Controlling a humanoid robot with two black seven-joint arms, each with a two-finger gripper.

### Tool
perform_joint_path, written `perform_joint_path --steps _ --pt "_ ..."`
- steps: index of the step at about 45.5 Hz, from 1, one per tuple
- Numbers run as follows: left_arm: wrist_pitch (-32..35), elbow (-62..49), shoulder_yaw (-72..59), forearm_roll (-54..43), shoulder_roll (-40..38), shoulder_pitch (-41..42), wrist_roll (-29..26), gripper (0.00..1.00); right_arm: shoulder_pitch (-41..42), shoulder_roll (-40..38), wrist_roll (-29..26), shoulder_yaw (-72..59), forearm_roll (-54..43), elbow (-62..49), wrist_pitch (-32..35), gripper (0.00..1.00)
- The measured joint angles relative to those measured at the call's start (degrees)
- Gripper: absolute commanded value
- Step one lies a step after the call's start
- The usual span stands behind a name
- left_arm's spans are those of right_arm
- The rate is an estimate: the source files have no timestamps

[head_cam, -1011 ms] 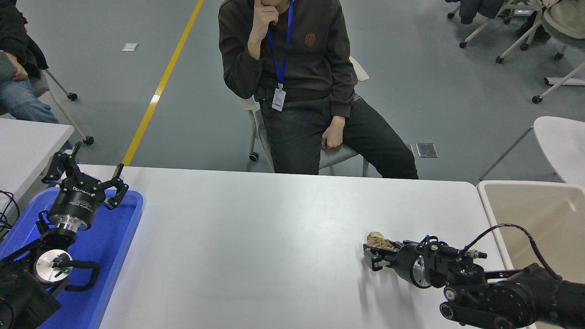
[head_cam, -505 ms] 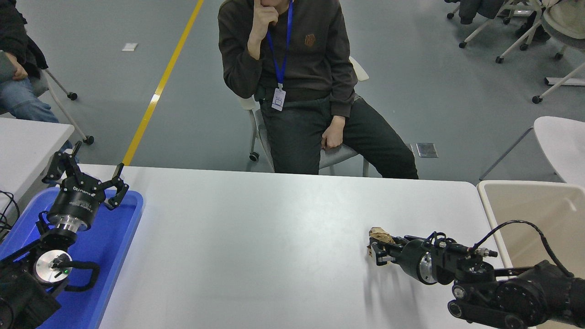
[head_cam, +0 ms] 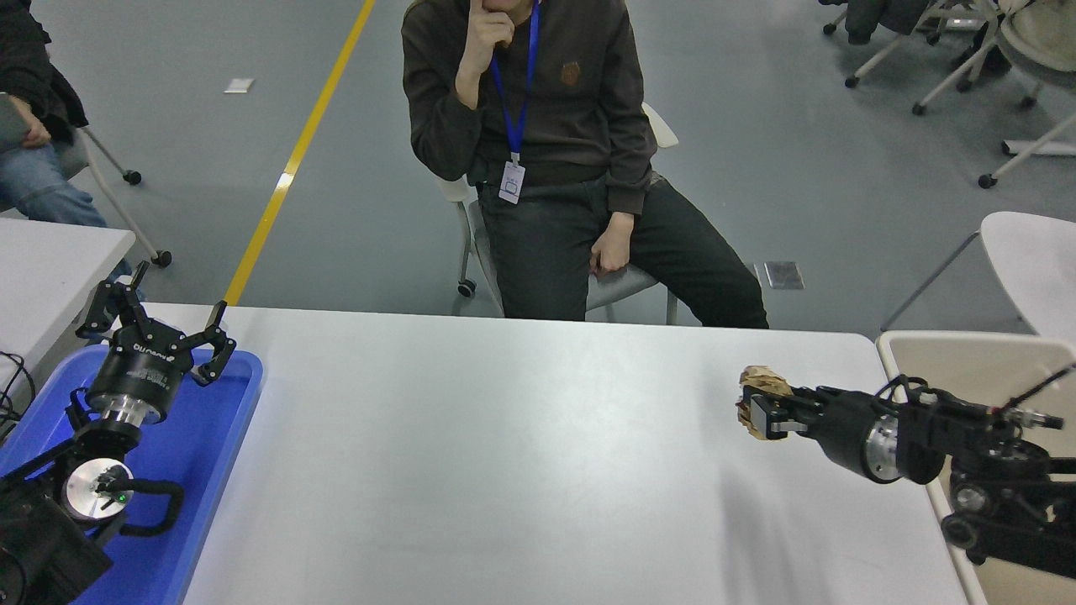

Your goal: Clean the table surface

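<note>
Lower left of frame: left gripper [head_cam: 160,323] parked over the blue tray [head_cam: 214,445], fingers spread wide, nothing between them. The tray's bare blue floor shows no loose item; much of it is hidden under the arm.

Lower right: right arm reaches in from the right edge. Right gripper [head_cam: 761,407] has its fingers clamped on a crumpled brown paper wad [head_cam: 761,388], held clear of the surface [head_cam: 504,454], its shadow lying apart below it.

Right edge: a beige bin [head_cam: 967,361] sits just beside the surface. Its inner wall looks bare where visible; the arm covers the rest, so contents cannot be told.

The surface fills the middle and lower frame, white-grey, from the tray to the bin. No other scrap visible on it.

Judgement: the pick-up looks done, and the wad seems to be the only litter. What is left is carrying it over the bin, most likely, and letting go. Task looks well past halfway.

Top of frame: a person [head_cam: 538,151] sits on a chair beyond the far edge, hands away from the surface.
</note>
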Motion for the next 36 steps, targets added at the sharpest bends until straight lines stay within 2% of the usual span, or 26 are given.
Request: perform_joint_path --steps 15,36 --pt "0.0 0.0 0.0 0.0 0.0 0.0 0.0 1.0 4.28 -6.95 1.21 0.26 2.36 4.11 2.08 0.0" --pt "0.0 0.0 0.0 0.0 0.0 0.0 0.0 1.0 4.65 -18.48 5.44 0.47 3.49 3.22 2.44 0.0"
